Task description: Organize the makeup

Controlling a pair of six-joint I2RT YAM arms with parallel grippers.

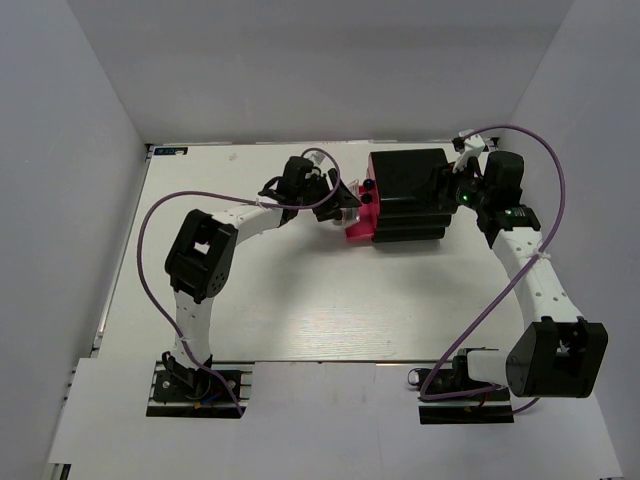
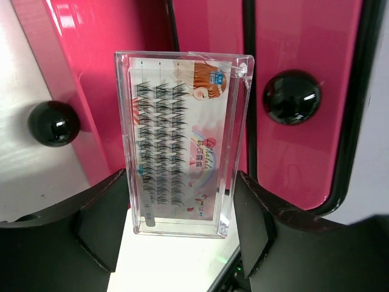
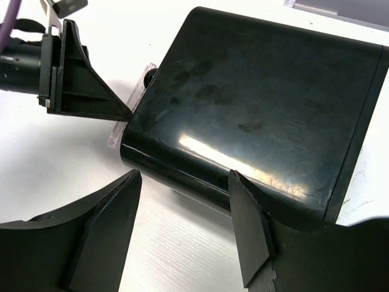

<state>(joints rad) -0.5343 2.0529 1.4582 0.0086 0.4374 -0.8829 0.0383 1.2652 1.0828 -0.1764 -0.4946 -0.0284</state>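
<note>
Nearer than the box (image 1: 405,175), table (image 1: 300,310): white, carrying the box on its far half.
Left gripper (image 2: 182,176): at the box's left side, facing the drawers (image 2: 298,48); jaws set wide, clamped on the case (image 2: 182,143).
Left fingers (image 2: 100,225): black, one pressed against each long edge of the case.
Case: clear, flat, rectangular, standing upright in the left gripper just before the drawers; inside, rows of dark lashes on a card with a cartoon girl's head at the top.
Right gripper (image 3: 185,176): at the box's right side, across from the left gripper; jaws wide apart, holding nothing, the box's lower edge just past the fingertips.
Box: glossy black, smudged on top, between the two grippers.
Drawers: pink, black-framed, on the box's left face; whether the case touches them cannot be told.
Knobs (image 2: 292,97): round, shiny black, on the drawer fronts, one to each side of the case.
</note>
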